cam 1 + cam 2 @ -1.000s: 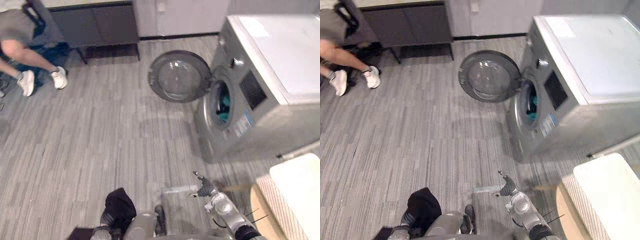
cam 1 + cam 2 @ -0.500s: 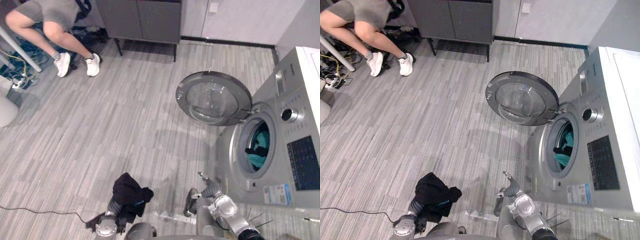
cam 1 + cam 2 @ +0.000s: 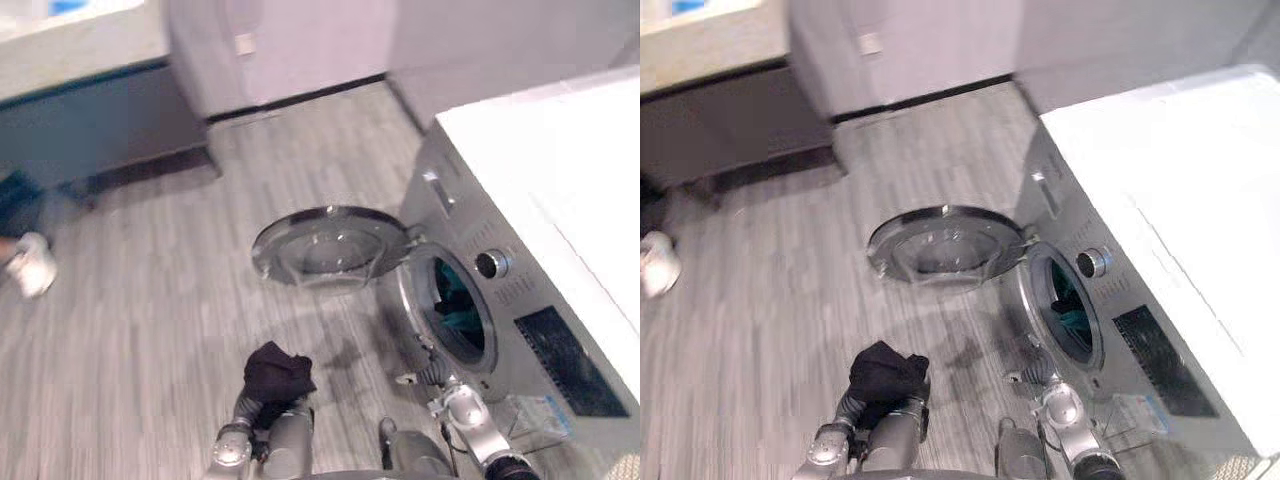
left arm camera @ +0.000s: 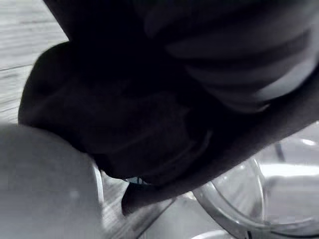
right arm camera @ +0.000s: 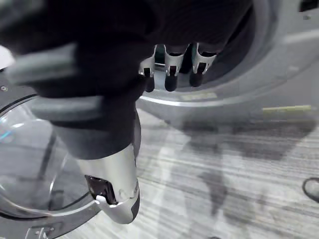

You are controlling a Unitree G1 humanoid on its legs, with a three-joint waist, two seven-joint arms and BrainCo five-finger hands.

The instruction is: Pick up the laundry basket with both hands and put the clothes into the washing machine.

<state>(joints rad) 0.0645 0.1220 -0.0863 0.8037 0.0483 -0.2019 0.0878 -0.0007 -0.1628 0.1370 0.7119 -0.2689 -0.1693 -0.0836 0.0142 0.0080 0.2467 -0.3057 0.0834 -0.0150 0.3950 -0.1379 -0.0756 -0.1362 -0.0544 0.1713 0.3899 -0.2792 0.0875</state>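
Since half a second ago the head camera has swung, so the whole scene sits differently. Judged against the washer itself, the left hand (image 3: 247, 407) has come nearer the open door, and the right hand (image 3: 430, 373) has come up close to the drum mouth. Nearest, the black garment (image 3: 278, 372) sits bunched on top of the left hand and covers it, so I cannot tell how that hand is closed on it. The right hand holds nothing: its fingers (image 5: 171, 69) run straight in a row toward the opening, with the thumb standing apart. Just past it, the drum mouth (image 3: 455, 312) of the washing machine (image 3: 530, 340) already shows teal clothes (image 3: 460, 320) inside. The round glass door (image 3: 325, 250) hangs swung wide, just beyond the garment. The step in hand looks to be carrying this piece in. To do it well, the left hand should pass on the drum side of the door rim rather than into the glass, then rise over the lip. It should go deep before letting go, since limp cloth is likely to trail over the seal. The empty right hand should keep off the opening or tuck in any hanging edge. Farther off across the grey floor (image 3: 150, 320) are a person's white shoe (image 3: 30, 268) and a dark cabinet (image 3: 100, 125).
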